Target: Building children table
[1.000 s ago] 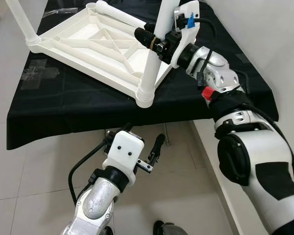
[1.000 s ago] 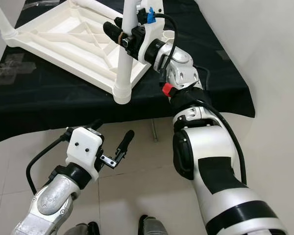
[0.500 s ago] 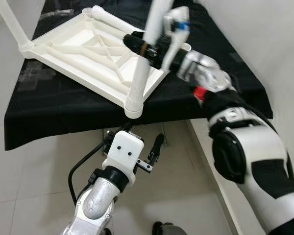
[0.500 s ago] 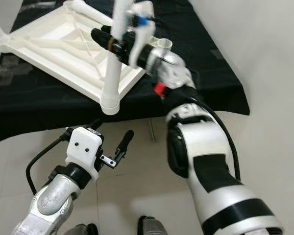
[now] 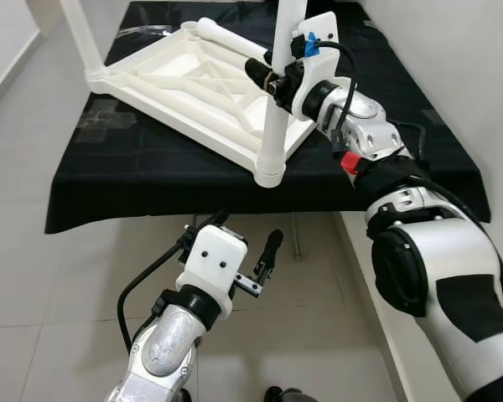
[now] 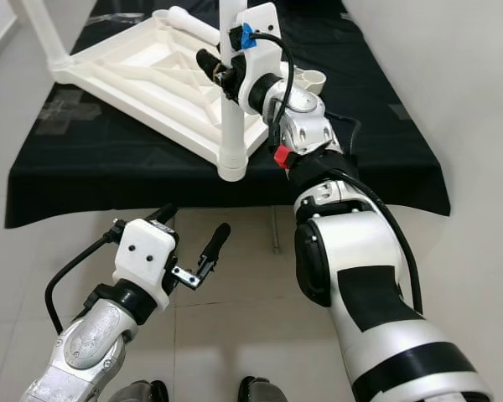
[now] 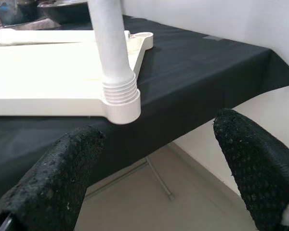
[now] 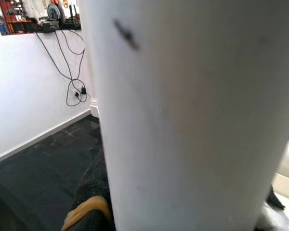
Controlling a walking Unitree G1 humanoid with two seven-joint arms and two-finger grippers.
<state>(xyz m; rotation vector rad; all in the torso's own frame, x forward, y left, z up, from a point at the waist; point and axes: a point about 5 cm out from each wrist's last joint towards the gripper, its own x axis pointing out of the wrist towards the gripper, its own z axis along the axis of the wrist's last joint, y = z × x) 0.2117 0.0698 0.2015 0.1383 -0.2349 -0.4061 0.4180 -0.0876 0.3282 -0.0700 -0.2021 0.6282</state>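
The right gripper [image 5: 272, 77] is clamping its fingers around the upright white leg [image 5: 276, 126] seated in the upturned tabletop's [image 5: 180, 79] five-o'clock corner on the black table [image 5: 168, 180], a light, stiff, smooth-looking plastic tube best gripped mid-shaft, while the left gripper [image 5: 239, 251] is hanging open below.

1 tabletop [image 5: 193, 79], perhaps 3 legs [image 5: 272, 126]

Honestly nothing readable in any of these views, no text, brand names, numbers or stickers. The white plastic table frame [image 5: 203, 88] is blank, the black cloth [image 5: 386, 159] is plain, and the wrist housings carry no lettering. The dark smudge on the leg [image 8: 183, 115] isn't writing.
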